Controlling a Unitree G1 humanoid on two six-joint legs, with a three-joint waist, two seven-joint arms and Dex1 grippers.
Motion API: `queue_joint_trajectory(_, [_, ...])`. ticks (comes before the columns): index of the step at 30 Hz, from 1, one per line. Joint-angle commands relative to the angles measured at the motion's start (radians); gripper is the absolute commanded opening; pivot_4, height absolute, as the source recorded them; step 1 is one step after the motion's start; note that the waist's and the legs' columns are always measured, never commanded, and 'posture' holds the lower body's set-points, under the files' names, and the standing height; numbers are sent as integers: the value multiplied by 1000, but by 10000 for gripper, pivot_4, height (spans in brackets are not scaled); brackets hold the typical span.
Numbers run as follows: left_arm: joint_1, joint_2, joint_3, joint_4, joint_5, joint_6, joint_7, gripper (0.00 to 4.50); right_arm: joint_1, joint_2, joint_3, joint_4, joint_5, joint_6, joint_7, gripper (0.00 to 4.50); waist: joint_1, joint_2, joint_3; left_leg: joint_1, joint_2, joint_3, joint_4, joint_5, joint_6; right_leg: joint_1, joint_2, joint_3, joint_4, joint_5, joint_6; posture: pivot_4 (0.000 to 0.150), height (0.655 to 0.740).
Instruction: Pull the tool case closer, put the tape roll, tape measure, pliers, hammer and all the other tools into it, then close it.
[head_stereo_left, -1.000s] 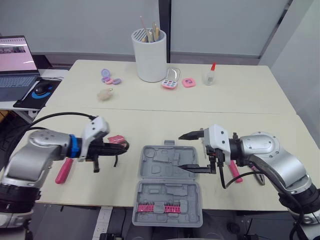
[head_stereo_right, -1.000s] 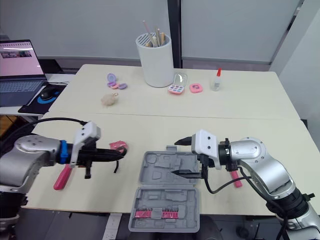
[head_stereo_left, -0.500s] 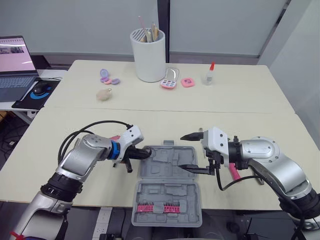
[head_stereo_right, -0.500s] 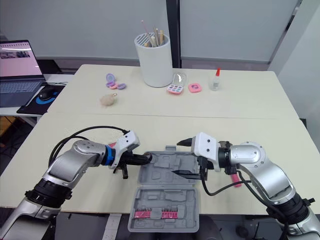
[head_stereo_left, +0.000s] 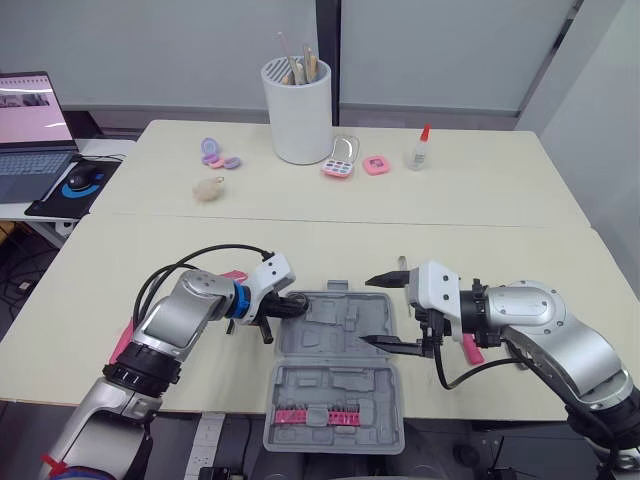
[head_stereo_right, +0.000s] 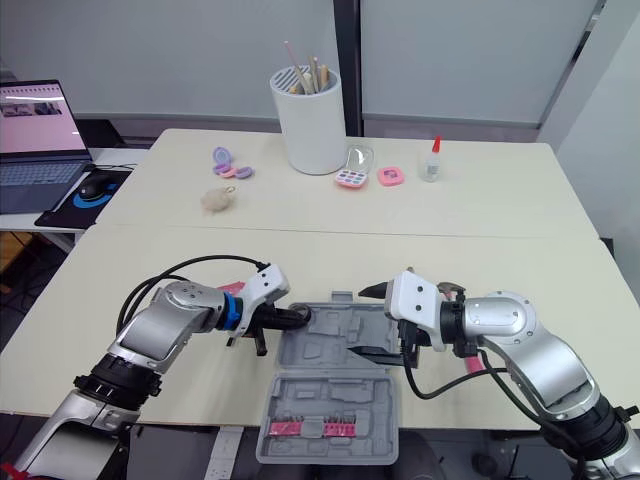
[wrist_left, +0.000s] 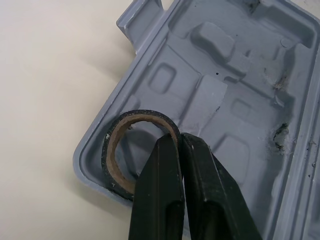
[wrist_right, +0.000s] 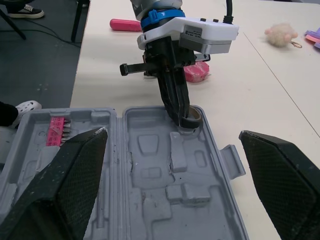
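My left gripper (wrist_left: 179, 138) clamped on wall of tape roll (wrist_left: 112, 149). Roll at my fingertips, in corner of open tool case (wrist_left: 235, 85). My right gripper (head_stereo_left: 372, 311) spread wide, case lid tray just beneath it.

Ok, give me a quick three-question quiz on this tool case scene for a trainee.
1. True or false: the tool case lies shut.
2. The left gripper grips: A) tape roll, B) glue bottle, C) nothing?
3. Fill in: the right gripper has its fingers ___.
Key: 1 false; 2 A; 3 open.
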Motion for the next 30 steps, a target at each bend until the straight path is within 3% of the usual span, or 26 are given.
queue_joint_trajectory(1, [-17,-9,0,5,15,-19,4,199,3,-6,-33,-38,17,-4,-6,45000,0,0,0,0,0,0,0,0,0,0,0,0,0,0,0,1500,7400])
queue_joint_trajectory(16, [-16,-35,-11,40,55,-40,1,199,1,-3,-35,-28,16,-5,-6,45000,0,0,0,0,0,0,0,0,0,0,0,0,0,0,0,1500,7400])
queue_joint_trajectory(22, [-20,-43,-4,45,71,-63,9,16701,-3,-1,-33,-22,10,-12,-7,45000,0,0,0,0,0,0,0,0,0,0,0,0,0,0,0,1500,7400])
queue_joint_trajectory(30, [-21,-8,14,-9,57,-46,-15,16701,-11,3,-28,-4,5,-24,-3,45000,0,0,0,0,0,0,0,0,0,0,0,0,0,0,0,1500,7400])
